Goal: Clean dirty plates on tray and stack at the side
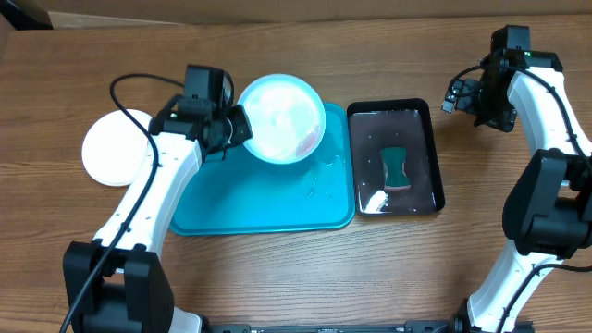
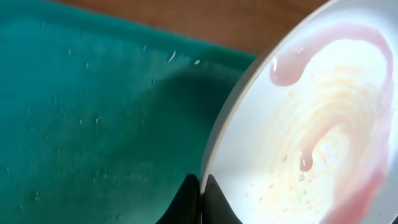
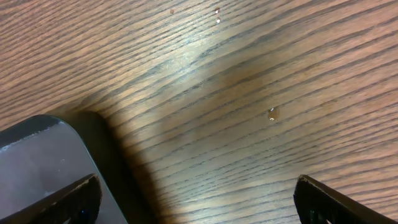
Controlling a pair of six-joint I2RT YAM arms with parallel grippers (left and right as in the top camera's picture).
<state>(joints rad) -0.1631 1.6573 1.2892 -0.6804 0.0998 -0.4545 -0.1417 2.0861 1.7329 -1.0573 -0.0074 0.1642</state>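
Two plates are recorded. A pink-smeared light blue plate [image 1: 282, 118] is held over the far right corner of the turquoise tray [image 1: 250, 199], its rim pinched in the closed left gripper [image 1: 240, 128]. A white plate [image 1: 116, 148] is laid left of that tray. The right gripper [image 3: 198, 183], spread wide and empty, is positioned right of it, past a black tray [image 1: 365, 125] holding a sponge [image 1: 396, 167].

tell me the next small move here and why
Probably move the left hand with the plate right, toward the glossy black rectangular tray, and keep the right hand still: the left hand is shut on the rim of the round pale plastic plate over the turquoise plastic tray, and pink smears streak it.
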